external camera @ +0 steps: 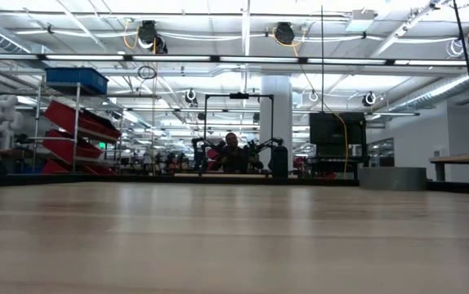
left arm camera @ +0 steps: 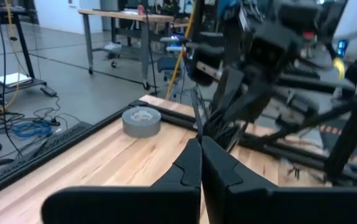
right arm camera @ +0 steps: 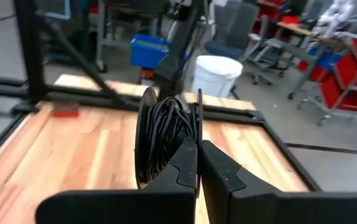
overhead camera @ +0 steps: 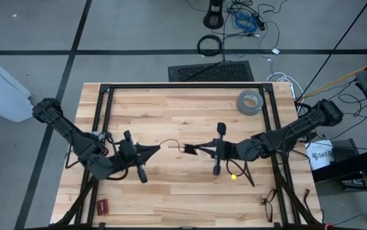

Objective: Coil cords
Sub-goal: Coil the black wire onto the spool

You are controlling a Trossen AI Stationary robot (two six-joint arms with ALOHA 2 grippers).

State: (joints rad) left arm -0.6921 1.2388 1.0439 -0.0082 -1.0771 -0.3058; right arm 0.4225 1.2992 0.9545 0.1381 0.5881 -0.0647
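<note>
The cord is a thin black wire, mostly wound into a small bundle of loops (overhead camera: 188, 149) (right arm camera: 163, 134) held above the middle of the table. My right gripper (overhead camera: 197, 151) (right arm camera: 198, 144) comes from the table's right and is shut on this bundle. A free strand (overhead camera: 171, 142) runs from the bundle to my left gripper (overhead camera: 158, 147) (left arm camera: 200, 143), which comes from the left and is shut on it. The two grippers point at each other, a short gap apart. The low view shows neither arm. My left gripper pinches the free strand (left arm camera: 196, 118) between its two fingertips, coming level from the table's left. The strand rises from the tips toward the bundle and hangs clear of the table, in a slight arch. My right gripper pinches one side of the loop bundle (right arm camera: 180, 134) between its two fingers, coming nearly level from the table's right. The loops stand upright in front of the fingertips, several turns together, lifted clear of the table.
A grey tape roll (overhead camera: 250, 102) lies at the far right of the table. A small red object (overhead camera: 101, 206) lies near the front left, a yellow spot (overhead camera: 233, 177) under the right arm, and a small dark tangle (overhead camera: 268, 201) at the front right. A black frame (overhead camera: 183, 85) borders the table.
</note>
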